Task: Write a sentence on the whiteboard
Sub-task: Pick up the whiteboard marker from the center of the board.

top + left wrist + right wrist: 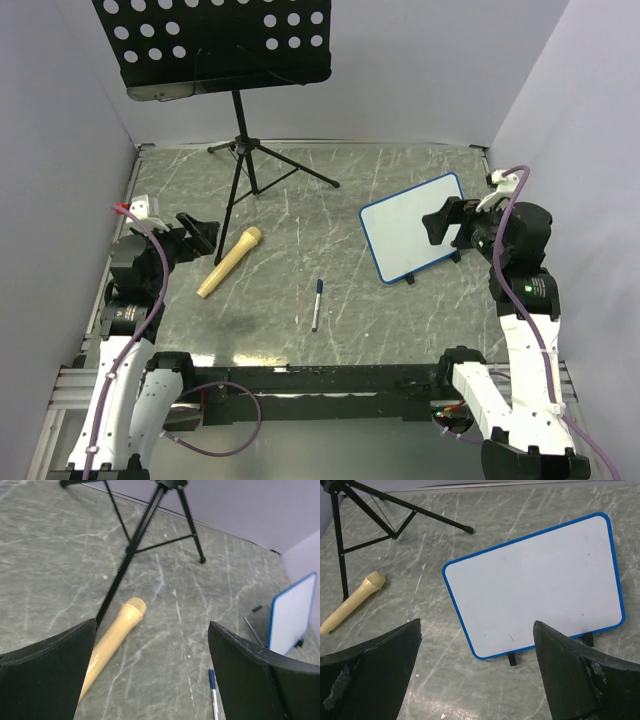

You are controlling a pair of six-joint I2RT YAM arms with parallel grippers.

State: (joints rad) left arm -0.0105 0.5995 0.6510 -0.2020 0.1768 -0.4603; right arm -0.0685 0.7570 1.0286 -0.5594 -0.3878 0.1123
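Note:
The whiteboard (400,232) stands tilted on small black feet at the right of the table, blue-framed; it also shows in the right wrist view as the whiteboard (535,580) and at the left wrist view's edge as the whiteboard (292,615). Its face is blank, so no sentence shows. A marker pen (316,303) with a blue cap lies near the table's middle front, and the pen (213,695) lies to the right of my left gripper. My left gripper (203,232) (152,624) is open and empty at the left. My right gripper (447,225) (477,624) hovers open over the board's near edge.
A tan microphone (230,262) (112,640) (352,607) lies left of centre. A black perforated music stand (225,45) rises at the back, its tripod legs (245,165) spread on the grey marbled table (330,200). White walls close in three sides.

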